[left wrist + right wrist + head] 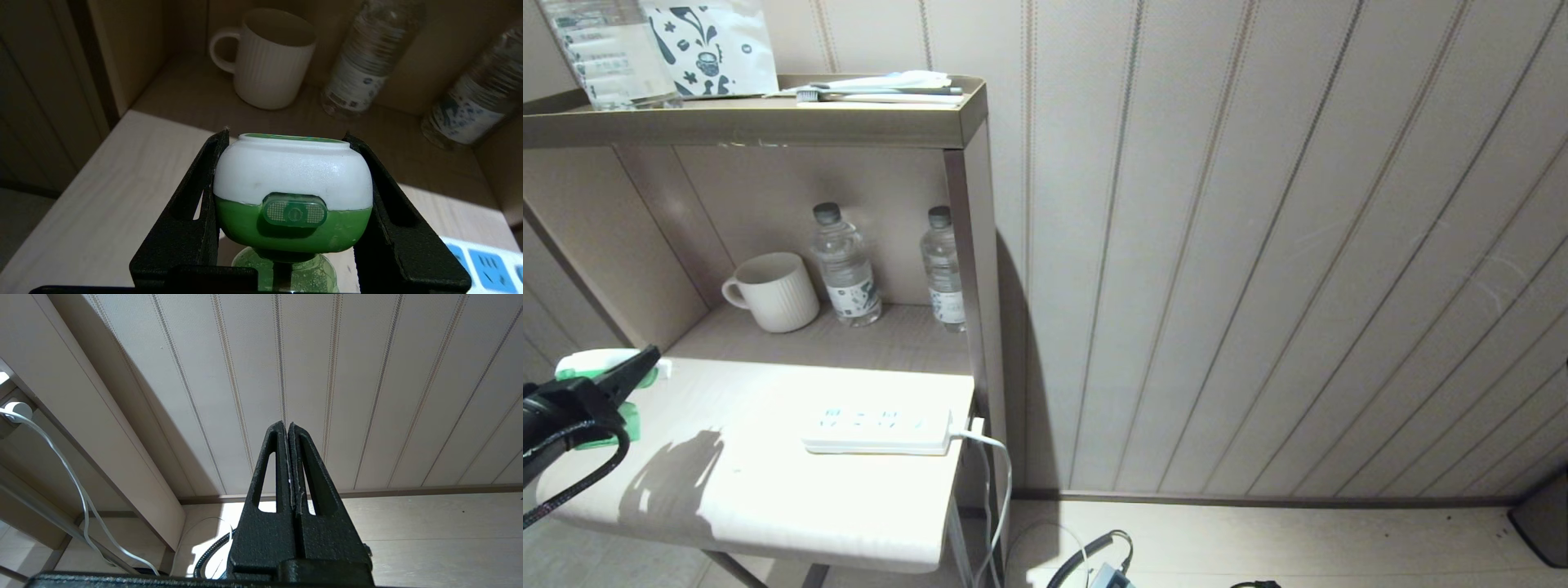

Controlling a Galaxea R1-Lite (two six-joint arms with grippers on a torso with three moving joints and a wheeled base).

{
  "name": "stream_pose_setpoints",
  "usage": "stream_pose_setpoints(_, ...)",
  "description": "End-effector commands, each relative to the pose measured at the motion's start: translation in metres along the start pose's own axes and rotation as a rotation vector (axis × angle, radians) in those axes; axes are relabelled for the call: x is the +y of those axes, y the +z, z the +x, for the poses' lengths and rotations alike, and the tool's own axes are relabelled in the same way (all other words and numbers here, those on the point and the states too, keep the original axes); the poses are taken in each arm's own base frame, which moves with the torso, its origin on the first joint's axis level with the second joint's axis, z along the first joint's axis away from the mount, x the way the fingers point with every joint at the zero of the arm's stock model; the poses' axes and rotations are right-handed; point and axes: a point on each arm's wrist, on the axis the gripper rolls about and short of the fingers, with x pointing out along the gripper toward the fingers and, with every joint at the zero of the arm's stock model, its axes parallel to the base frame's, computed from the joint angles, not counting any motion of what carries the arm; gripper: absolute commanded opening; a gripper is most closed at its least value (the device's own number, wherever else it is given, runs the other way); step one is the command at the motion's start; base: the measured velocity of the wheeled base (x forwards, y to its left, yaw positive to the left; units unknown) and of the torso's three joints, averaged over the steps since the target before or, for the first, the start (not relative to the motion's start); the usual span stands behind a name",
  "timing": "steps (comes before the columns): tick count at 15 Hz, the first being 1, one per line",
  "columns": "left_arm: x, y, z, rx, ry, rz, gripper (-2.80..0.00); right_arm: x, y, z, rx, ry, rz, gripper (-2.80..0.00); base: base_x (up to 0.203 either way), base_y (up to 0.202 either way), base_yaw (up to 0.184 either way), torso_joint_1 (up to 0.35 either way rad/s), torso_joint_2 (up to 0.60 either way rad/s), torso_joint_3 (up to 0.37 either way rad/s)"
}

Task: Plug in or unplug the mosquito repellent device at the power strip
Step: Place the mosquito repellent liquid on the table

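Pale wood-grain counter (768, 490) with rounded edge; flat white power strip (878, 431) near its right edge, sockets bare. Left gripper (645, 363) at counter's left end, black fingers (196, 196) clamped on mosquito repellent device (292, 192): rounded white head, glossy green base, translucent bottle. Right gripper (288, 428) low beside striped wall, jaws pressed together, nothing between.

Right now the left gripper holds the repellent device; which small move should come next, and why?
Probably carry the device sideways toward the power strip: the left gripper already clamps it, the strip's sockets look empty, and the device is apart from the strip.
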Motion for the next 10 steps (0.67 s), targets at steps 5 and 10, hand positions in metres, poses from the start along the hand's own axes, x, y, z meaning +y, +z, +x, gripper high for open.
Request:
stream_pose_setpoints(5, 0.009, -0.012, 0.061, -0.148, 0.209, -0.054, -2.80, 0.000, 0.000, 0.000, 0.002, -0.001, 0.001, -2.80, 0.000, 0.000, 0.000, 0.000, 0.00, 0.000)
stream_pose_setpoints(10, 0.008, -0.061, 0.099, -0.040, 0.329, -0.018, -2.80, 0.000, 0.000, 0.000, 0.002, -0.001, 0.001, -2.80, 0.000, 0.000, 0.000, 0.000, 0.00, 0.000)
